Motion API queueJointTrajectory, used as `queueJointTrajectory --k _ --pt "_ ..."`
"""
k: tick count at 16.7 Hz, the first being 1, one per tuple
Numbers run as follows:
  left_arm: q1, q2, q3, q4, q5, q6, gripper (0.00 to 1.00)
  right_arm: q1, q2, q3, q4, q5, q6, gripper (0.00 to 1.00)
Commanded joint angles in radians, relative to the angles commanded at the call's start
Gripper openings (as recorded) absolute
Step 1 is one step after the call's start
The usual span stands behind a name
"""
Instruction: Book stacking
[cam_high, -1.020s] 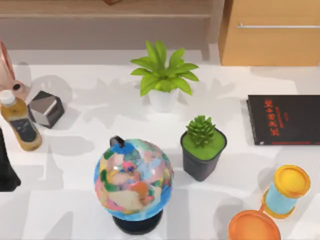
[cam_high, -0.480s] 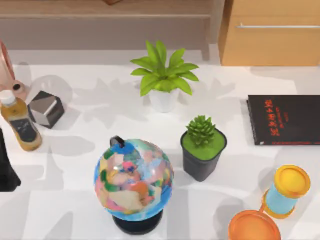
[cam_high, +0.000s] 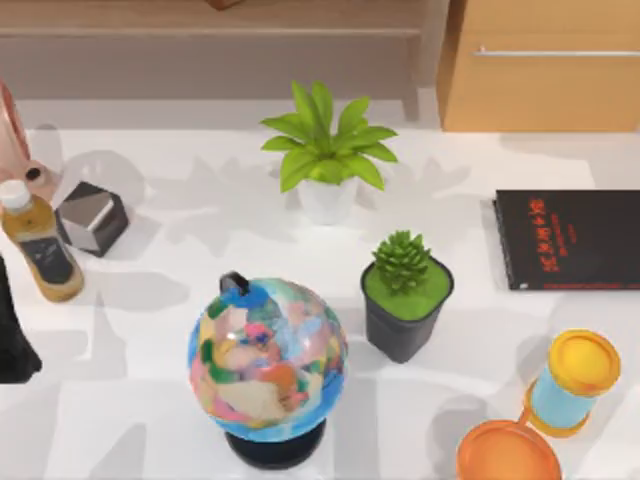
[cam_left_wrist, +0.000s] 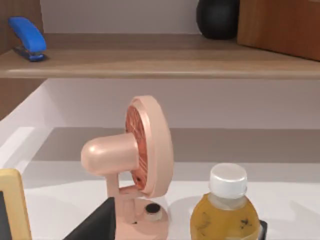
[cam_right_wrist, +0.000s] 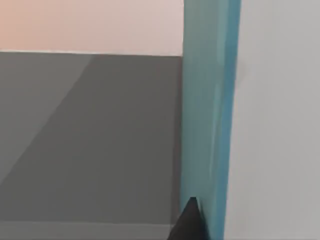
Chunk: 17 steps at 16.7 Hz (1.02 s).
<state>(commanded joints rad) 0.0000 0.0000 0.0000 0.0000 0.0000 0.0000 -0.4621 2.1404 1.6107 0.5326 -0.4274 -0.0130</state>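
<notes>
The black book with red lettering lies flat at the table's right edge, running out of the top view. A teal-blue book cover stands as a tall strip very close in the right wrist view, with a white surface beside it. A dark part of my right gripper touches the foot of that strip. My left arm is parked at the table's left edge, and a dark piece of the left gripper shows low in the left wrist view.
A globe stands front centre, with a dark-potted succulent and a white-potted plant behind it. At the left are a juice bottle, a pink fan and a grey cube. An orange-and-blue hourglass stands front right.
</notes>
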Motion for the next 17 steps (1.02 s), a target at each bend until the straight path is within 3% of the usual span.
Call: queueJointTrajectory --k 12,17 --pt "0.0 0.0 0.0 0.0 0.0 0.0 1.0 -0.003 -0.04 -0.026 -0.015 -0.01 0.002 0.0" --pt "0.0 0.0 0.0 0.0 0.0 0.0 1.0 -0.017 -0.129 -0.108 0.025 0.03 0.096 0.0"
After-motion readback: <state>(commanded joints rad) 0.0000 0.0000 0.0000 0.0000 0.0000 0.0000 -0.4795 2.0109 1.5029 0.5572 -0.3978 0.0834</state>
